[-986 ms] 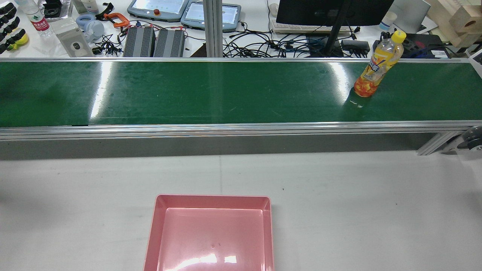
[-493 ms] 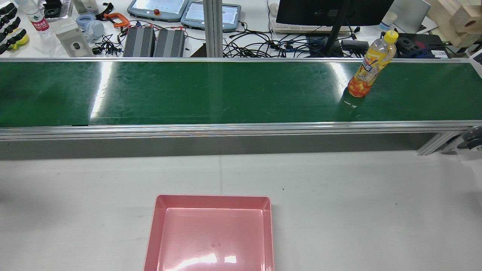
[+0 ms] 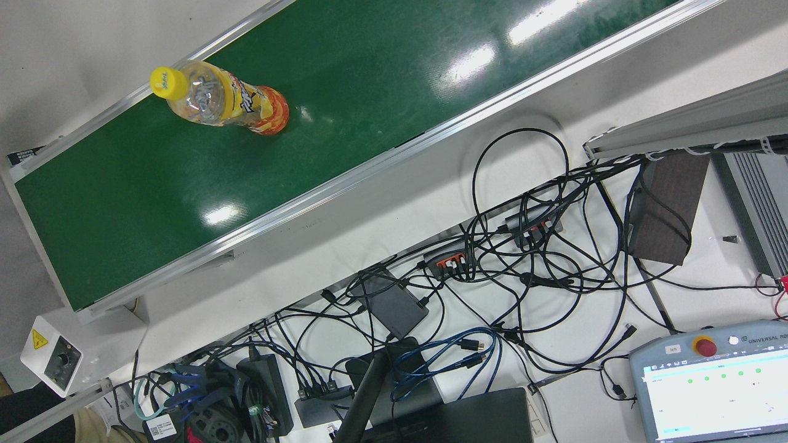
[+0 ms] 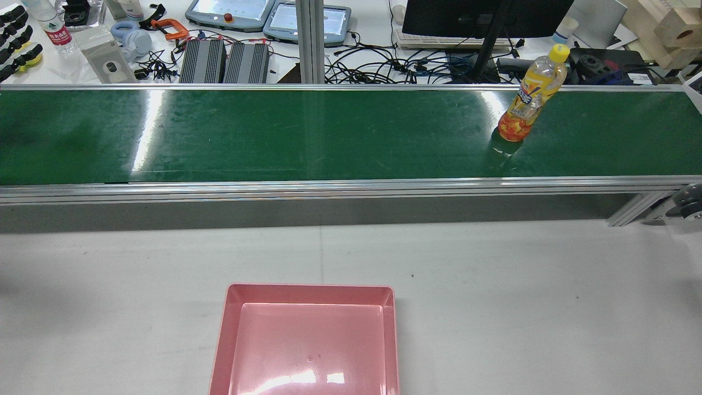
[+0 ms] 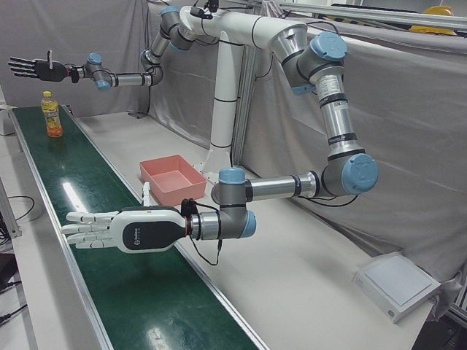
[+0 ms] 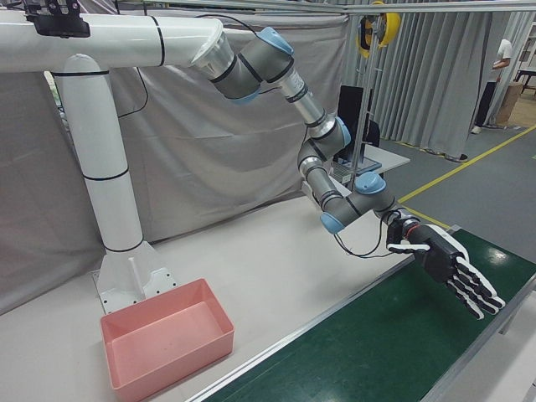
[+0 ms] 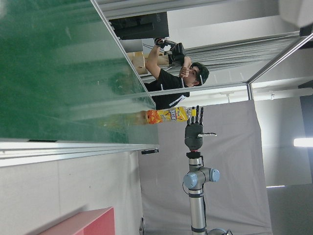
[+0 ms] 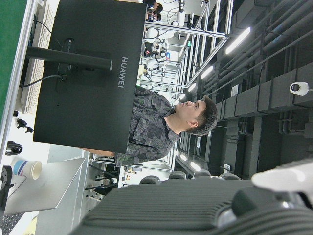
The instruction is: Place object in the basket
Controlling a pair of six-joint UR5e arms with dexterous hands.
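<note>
A juice bottle (image 4: 529, 101) with a yellow cap stands upright on the green conveyor belt (image 4: 274, 137), toward the robot's right end. It also shows as the bottle (image 3: 228, 104), the bottle (image 5: 51, 117) and the bottle (image 7: 168, 115). The pink basket (image 4: 310, 288) sits on the white table in front of the belt, with nothing in it; the basket (image 5: 164, 160) and the basket (image 6: 159, 297) lie by the pedestal. My right hand (image 5: 33, 69) hovers open above and beyond the bottle, fingers straight; the right hand (image 6: 456, 268) reaches over the belt. My left hand (image 5: 109, 228) is open, flat over the belt's other end.
Beyond the belt's far rail lie a monitor (image 4: 482, 16), teach pendants (image 4: 269, 16) and tangled cables (image 3: 523, 246). A person (image 7: 173, 81) stands behind the belt's end. A white pedestal (image 5: 222, 109) rises behind the basket.
The bottle has travelled leftward along the belt in the rear view, staying upright. The basket has not moved, and only my left hand's fingertips appear in that view.
</note>
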